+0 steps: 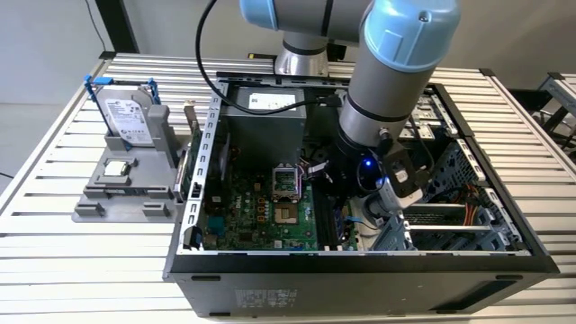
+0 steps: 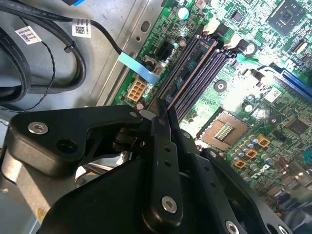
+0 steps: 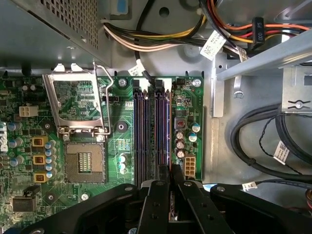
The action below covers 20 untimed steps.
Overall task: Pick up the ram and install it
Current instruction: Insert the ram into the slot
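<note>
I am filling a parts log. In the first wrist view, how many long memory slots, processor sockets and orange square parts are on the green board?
Memory slots: 4
Processor socket: 1
Orange square parts: 3
Total: 8

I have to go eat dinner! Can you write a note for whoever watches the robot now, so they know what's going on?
Gripper: shut on the ram, holding it edge-on inside the open computer case.
Ram: lined up along the memory slots on the motherboard, over the pair nearer the cables.
Done: the ram is picked up and brought to the slots.
Left: the pictures don't show whether it is pushed fully home and latched.
Untouched: the hard drive and processor chip sit on the grey stand outside the case.
</note>
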Available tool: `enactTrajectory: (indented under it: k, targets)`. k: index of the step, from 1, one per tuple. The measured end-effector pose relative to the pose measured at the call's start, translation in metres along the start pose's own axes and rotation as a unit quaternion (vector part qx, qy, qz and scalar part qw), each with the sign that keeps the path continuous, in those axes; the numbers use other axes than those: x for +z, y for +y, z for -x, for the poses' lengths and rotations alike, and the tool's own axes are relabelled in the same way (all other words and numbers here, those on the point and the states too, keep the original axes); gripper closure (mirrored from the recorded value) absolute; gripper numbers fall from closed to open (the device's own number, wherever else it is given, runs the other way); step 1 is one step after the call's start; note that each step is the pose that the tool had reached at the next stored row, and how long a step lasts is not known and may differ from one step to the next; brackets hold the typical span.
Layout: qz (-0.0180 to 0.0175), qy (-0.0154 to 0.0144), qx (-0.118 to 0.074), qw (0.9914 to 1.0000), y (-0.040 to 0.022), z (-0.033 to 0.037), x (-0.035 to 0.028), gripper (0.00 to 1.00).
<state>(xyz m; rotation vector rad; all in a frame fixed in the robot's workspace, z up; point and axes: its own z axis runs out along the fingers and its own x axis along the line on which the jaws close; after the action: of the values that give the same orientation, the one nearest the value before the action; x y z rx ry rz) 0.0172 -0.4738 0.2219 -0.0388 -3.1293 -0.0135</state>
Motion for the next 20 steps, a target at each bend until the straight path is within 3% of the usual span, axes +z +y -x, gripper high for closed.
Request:
enactTrajectory:
  k: [20]
  targets:
    - [0.0001, 0.0000, 0.000, 1.00000, -0.0002, 0.0010, 0.0068, 1.00]
